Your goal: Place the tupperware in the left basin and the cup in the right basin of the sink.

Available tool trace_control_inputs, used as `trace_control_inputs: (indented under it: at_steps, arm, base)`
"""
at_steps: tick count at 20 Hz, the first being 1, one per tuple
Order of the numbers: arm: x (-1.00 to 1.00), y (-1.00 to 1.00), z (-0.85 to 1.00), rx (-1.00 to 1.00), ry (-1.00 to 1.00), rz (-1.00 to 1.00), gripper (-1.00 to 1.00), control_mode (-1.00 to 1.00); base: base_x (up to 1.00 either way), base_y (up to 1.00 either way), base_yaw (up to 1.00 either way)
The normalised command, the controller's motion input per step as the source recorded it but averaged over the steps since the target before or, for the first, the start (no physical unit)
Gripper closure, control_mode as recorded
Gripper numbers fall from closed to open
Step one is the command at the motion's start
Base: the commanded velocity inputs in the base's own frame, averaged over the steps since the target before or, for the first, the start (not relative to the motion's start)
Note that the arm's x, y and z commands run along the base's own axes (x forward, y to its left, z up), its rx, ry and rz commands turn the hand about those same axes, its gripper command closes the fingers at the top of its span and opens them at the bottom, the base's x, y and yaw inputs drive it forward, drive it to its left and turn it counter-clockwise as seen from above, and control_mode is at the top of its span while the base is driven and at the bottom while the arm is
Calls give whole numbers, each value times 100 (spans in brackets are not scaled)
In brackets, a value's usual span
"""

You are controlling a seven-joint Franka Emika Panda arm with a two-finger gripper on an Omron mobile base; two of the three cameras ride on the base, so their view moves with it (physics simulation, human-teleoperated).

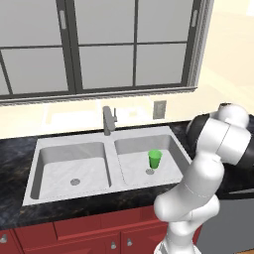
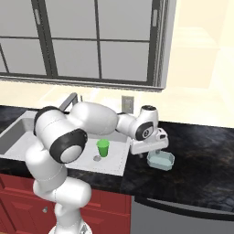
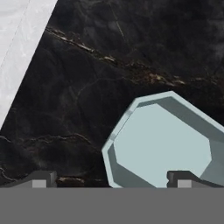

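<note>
Left base view first: the cup (image 1: 155, 159) stands upright in the right basin (image 1: 171, 168) of the sink (image 1: 34, 168), near the drain, so I judge that half of the job done. The left basin (image 1: 54, 171) holds nothing I can make out. My own arm blocks the stretch of table (image 1: 15, 149) to the right of the sink from this side.

Right base view: the tupperware (image 2: 161, 160) sits on the dark table, right of the sink and apart from its rim. My tool (image 2: 154, 152) hangs just above the container's near-left edge; the fingertips show below the hand body here.

Hand view: the fingers (image 3: 41, 179) stand wide apart with nothing between them. The container shows as a pale open tub, off-centre, with one fingertip over its interior and the other over bare table, so one wall lies between them. I would slide a little so that wall sits midway between the fingers, come straight down, and pinch the wall, not the whole tub. The tub's lower edge is cut off, so I cannot judge its depth or height.
</note>
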Motion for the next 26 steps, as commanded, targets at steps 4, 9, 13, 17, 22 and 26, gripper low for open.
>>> trace_control_inputs:
  at_steps: [4,9,13,17,22,26]
  arm:
    - [-19,10,-13,1,0,-1,-100,-100]
    - [-11,4,-8,0,0,-2,-100,-100]
    - [9,-2,-1,0,0,0,-100,-100]
    - [23,-1,0,0,0,1,-100,-100]
    - [13,-3,-4,0,0,1,-100,-100]
    - [5,-10,-20,1,4,1,-100,-100]
  base:
    - [0,0,0]
    - [0,0,0]
    - [0,0,0]
    - [0,0,0]
    - [0,0,0]
    - [0,0,0]
